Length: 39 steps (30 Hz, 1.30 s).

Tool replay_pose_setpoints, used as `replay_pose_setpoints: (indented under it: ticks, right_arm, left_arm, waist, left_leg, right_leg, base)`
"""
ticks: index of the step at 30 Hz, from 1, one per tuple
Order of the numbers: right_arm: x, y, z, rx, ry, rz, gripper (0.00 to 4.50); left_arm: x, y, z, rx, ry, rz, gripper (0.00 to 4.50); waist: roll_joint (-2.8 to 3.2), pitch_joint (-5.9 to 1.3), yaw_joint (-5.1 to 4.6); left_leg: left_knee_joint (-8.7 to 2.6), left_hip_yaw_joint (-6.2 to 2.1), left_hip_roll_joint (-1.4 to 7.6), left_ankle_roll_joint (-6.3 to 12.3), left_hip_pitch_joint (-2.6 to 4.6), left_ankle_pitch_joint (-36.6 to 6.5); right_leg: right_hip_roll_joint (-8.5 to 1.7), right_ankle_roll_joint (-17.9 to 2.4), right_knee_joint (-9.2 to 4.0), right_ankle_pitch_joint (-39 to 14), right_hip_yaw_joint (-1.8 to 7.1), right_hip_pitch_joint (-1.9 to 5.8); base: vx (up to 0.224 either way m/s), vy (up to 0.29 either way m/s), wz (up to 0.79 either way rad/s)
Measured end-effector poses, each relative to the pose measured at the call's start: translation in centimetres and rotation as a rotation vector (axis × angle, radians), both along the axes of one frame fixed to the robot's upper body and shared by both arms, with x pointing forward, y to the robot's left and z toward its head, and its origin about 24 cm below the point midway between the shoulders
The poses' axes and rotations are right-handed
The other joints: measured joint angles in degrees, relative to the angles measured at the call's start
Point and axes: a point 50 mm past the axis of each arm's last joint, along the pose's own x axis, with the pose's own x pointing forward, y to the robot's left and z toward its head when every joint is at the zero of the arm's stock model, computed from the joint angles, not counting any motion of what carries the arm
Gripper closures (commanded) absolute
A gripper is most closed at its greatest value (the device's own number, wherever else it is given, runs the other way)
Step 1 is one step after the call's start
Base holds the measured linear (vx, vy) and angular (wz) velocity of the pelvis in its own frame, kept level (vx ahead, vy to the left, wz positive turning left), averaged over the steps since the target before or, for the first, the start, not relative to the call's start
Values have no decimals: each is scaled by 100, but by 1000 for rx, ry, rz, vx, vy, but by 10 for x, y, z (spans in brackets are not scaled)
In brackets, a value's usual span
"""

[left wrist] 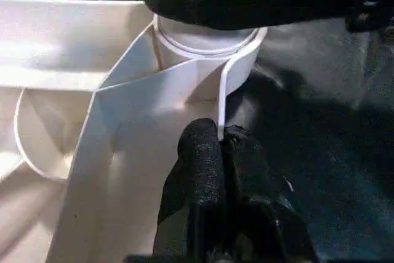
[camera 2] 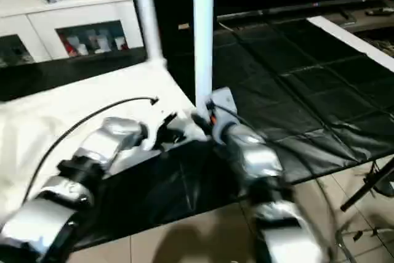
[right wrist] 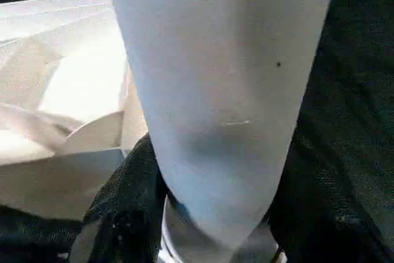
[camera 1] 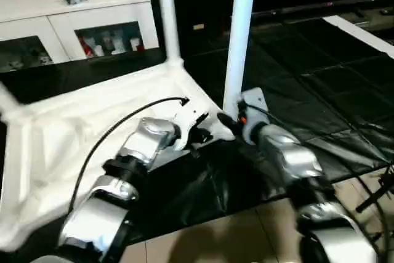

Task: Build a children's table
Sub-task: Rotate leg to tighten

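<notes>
**Leg going into the near corner socket**

Claw-wise: right claw (camera 1: 233,121) was wrapped around the base of a white leg (camera 1: 240,35), one black finger on each side of the tube, so clamped on it. Looked like it was keeping the leg upright in the near corner socket (left wrist: 206,47) while it seats. Left claw (left wrist: 212,152) had its fingers pressed together w/ nothing between them, tips right against the thin wall below that socket, prob bracing the top so it wouldn't slide.

Tabletop (camera 1: 92,121) lay upside down on black sheeting (camera 1: 308,84) on a work table, ribs facing up. A second leg (camera 1: 166,16) already stood in the far corner, so I'd guess roughly halfway.

White cabinet (camera 1: 80,20) w/ glass doors sat behind, well apart from the work.
</notes>
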Motion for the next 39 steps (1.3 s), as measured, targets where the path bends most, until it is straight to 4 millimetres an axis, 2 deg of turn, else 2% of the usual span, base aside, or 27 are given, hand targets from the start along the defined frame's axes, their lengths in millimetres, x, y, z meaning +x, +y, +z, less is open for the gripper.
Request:
replay_pose_setpoints:
  ticks: [6, 7, 14, 17, 19, 20, 24, 30, 33, 36, 39]
  right_arm:
    - [1, 1, 1, 6, -14, -1, 251]
    - [1, 1, 1, 8, -16, 1, 195]
    - [-7, -7, -3, 55, -25, 60, 138]
    - [-18, -27, -6, 61, -29, 159, 102]
    - [-26, -44, -7, 46, -18, 240, 93]
    - [-29, -46, -8, 47, -10, 274, 83]
    - [-44, -77, -4, 36, 17, 416, 38]
    - [-58, -105, 11, 19, 29, 572, 2]
    - [-65, -111, 16, 32, 36, 651, 2]
    - [-69, -117, 19, 16, 57, 706, 2]
    - [-71, -113, 17, 14, 70, 758, 2]
  left_arm:
    - [0, 1, 2, -10, -4, 1, 450]
    - [0, 2, 2, -10, -5, 0, 450]
    - [-3, 5, 2, -23, -7, -53, 450]
    - [-5, 6, 5, -14, -14, -116, 450]
    - [-6, 9, 5, -8, -12, -158, 450]
    - [-7, 10, 5, -7, -9, -173, 450]
    - [-11, 16, 6, 11, 0, -263, 450]
    - [-16, 28, 6, 46, 13, -378, 450]
    - [-19, 33, 7, 66, 23, -443, 450]
    - [-23, 37, 9, 84, 42, -525, 450]
    - [-27, 39, 9, 91, 51, -595, 450]
  waist:
    - [-9, -1, 1]
    - [-11, 0, -3]
    - [-12, 1, 16]
    - [-12, 1, 107]
    - [-11, 2, 141]
    - [-11, 2, 154]
    - [-5, 9, 237]
    - [-6, 10, 282]
    - [-7, 11, 311]
    - [-7, 11, 399]
    - [-3, 8, 453]
  left_leg:
    - [-12, -2, 3, 7, -22, -4]
    - [-11, -2, 3, 7, -23, -4]
    - [-35, -1, 4, 35, -27, 2]
    - [-34, 1, 5, 50, -35, -10]
    - [-29, 1, 6, 54, -39, -12]
    - [-26, 1, 6, 55, -39, -12]
    - [-6, 1, 10, 55, -39, -11]
    - [0, 1, 11, 55, -38, -11]
    - [-1, 1, 12, 55, -38, -11]
    - [1, 1, 14, 56, -39, -11]
    - [2, 1, 12, 55, -39, -11]
  right_leg:
    - [3, -3, -8, 2, -9, -15]
    - [4, -3, -8, 2, -9, -16]
    - [8, -2, -35, 0, -14, -17]
    - [7, 0, -44, -5, -13, -18]
    - [5, 0, -44, -6, -13, -19]
    - [4, 0, -43, -6, -12, -19]
    - [0, -1, -28, -5, -9, -19]
    - [-1, -1, -24, -2, -8, -17]
    - [-1, -1, -24, -2, -9, -17]
    - [-1, -1, -24, -2, -8, -17]
    - [-6, -1, -22, -2, -8, -17]
  base:
    - [0, 0, 0]
    - [0, 0, 0]
    - [0, 0, 0]
    - [0, 0, 0]
    - [0, 0, 0]
    - [0, 0, 0]
    - [0, 0, 0]
    - [0, 0, 0]
    - [0, 0, 0]
    - [0, 0, 0]
    - [0, 0, 0]
